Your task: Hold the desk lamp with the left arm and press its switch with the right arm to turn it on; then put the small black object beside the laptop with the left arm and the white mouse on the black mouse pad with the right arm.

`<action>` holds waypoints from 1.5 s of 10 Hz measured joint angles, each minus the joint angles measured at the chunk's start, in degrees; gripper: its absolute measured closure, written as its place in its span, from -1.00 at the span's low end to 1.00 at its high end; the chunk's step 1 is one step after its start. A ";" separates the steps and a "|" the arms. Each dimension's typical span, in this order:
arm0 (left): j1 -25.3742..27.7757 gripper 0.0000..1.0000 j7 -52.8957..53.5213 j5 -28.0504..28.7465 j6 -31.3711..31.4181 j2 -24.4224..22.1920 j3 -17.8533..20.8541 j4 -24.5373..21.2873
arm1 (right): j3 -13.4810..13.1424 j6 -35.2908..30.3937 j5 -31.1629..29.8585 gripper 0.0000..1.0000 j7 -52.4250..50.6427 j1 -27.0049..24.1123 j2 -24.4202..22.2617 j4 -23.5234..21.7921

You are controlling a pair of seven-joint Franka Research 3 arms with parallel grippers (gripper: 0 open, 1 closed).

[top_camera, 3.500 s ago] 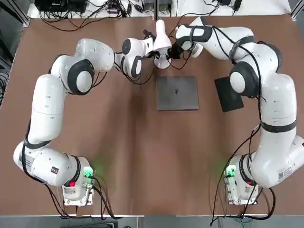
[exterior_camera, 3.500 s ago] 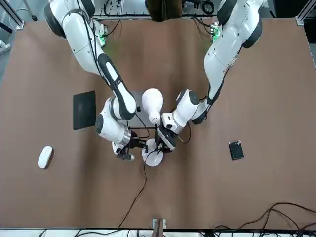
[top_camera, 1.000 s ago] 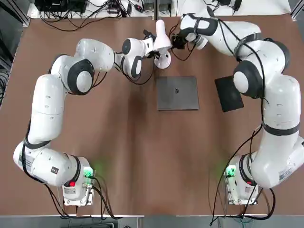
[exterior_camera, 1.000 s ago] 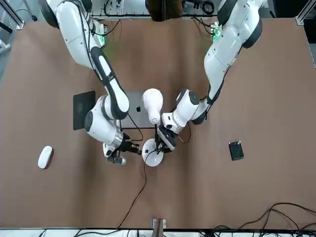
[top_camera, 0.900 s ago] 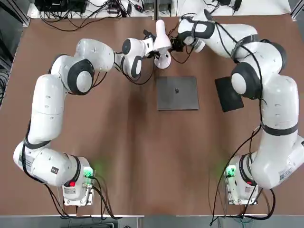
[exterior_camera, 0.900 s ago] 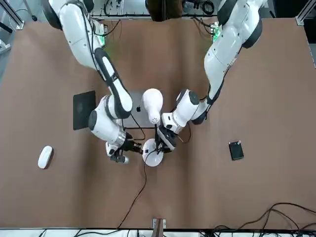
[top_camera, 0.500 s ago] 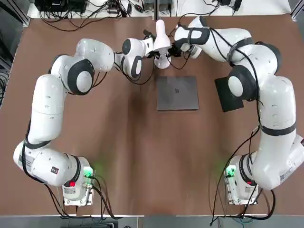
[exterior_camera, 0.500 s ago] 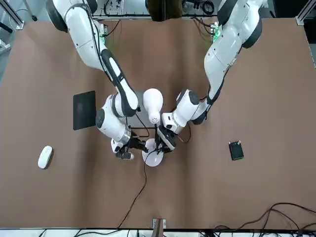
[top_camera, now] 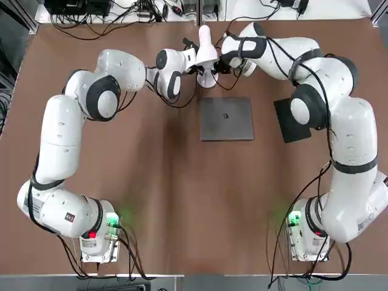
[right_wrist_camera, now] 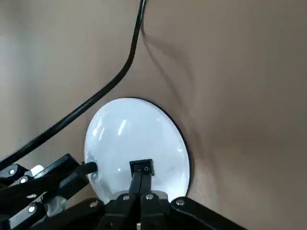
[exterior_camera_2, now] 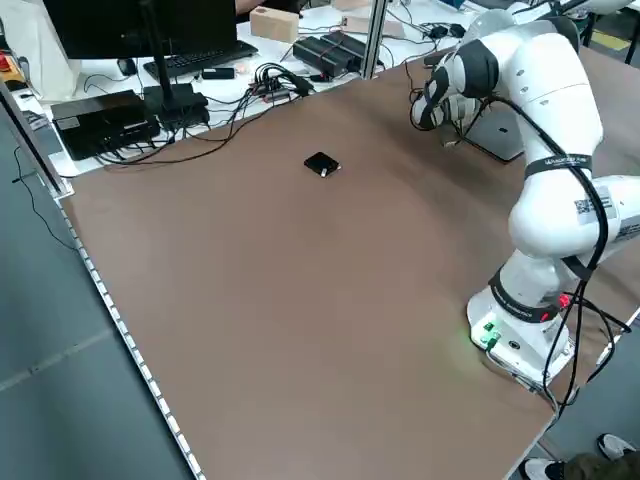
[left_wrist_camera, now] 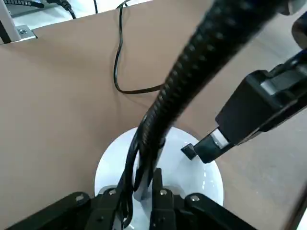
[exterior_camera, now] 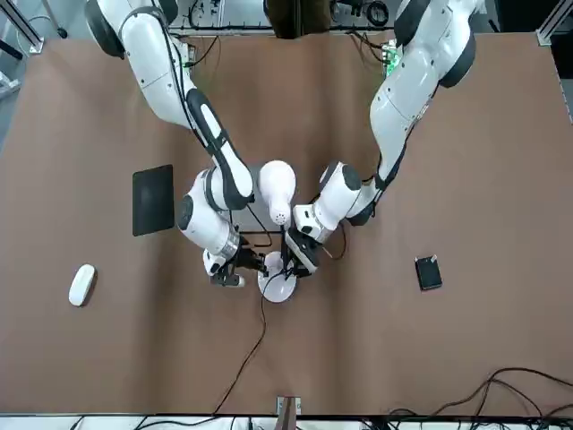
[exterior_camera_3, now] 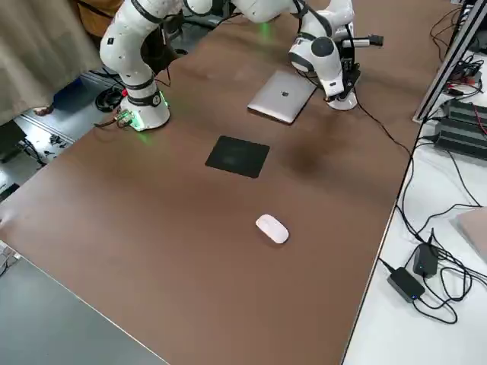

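With the lamp (exterior_camera: pixel 277 199) at the bench's far middle gripped at its neck by the left end effector (left_wrist_camera: pixel 142 191), the switch (right_wrist_camera: pixel 142 168) should be pressed squarely by the clenched right end effector (right_wrist_camera: pixel 139 190).

White desk lamp (exterior_camera: pixel 277 193); black mouse pad (exterior_camera: pixel 153 199); grey laptop (top_camera: pixel 227 119); white mouse (exterior_camera: pixel 81 284).
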 joint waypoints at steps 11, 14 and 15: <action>0.00 0.55 0.00 0.00 0.00 0.00 0.06 0.00 | 0.02 0.72 0.00 0.98 0.00 0.48 0.57 0.57; 0.01 0.55 0.00 0.00 0.00 0.00 0.23 0.00 | 0.01 1.17 0.00 0.98 0.00 0.73 1.10 1.22; 0.03 0.55 0.00 0.00 0.00 0.00 0.30 0.00 | 0.00 1.30 0.00 0.98 0.00 0.82 1.31 1.51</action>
